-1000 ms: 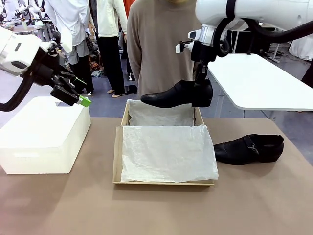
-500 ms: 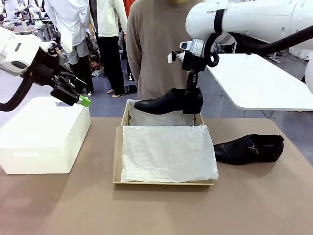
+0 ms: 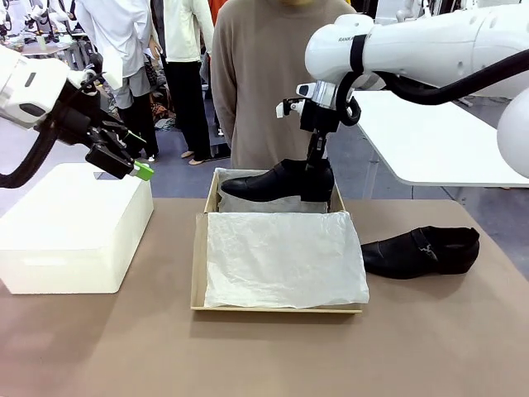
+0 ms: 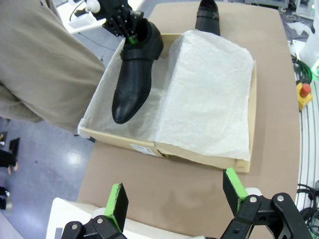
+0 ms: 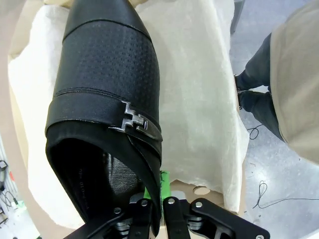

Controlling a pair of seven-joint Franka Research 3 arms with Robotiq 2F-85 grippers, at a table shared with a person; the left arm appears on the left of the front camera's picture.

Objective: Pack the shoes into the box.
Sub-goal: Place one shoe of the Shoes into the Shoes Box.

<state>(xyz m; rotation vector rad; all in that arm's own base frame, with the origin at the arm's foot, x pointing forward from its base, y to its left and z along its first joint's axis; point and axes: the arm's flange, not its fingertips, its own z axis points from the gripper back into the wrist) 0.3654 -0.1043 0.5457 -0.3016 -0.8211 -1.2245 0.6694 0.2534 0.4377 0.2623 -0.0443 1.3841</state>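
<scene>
Brown desk [image 3: 264,364], busy lab behind it, and a person [image 3: 264,91] in a tan sweater standing right at the far edge. My right arm's jaws are pinching the first shoe [image 3: 277,182] by the side of its collar. It hangs roughly level over the far half of the box [image 3: 198,265] with its toe pointing toward my left. The other shoe [image 3: 421,251] sits on the desk just beside the box's right wall, toe toward it. The left arm's jaws are spread wide with nothing in them, hovering over the white box [image 3: 74,231] at the left edge. For this step I'd come straight down slowly and keep the sole flat. I'd also hug the far wall so its partner has room, and I wouldn't let go until the heel is clearly resting, since the tissue paper [image 3: 285,256] looks easy to drag or bunch. From the front I can't tell if the sole is already touching the paper or just above it. The tissue draped over the near half hides whatever is under it, and the pads are mostly buried behind the collar, so I can't judge how deep the bite is.
</scene>
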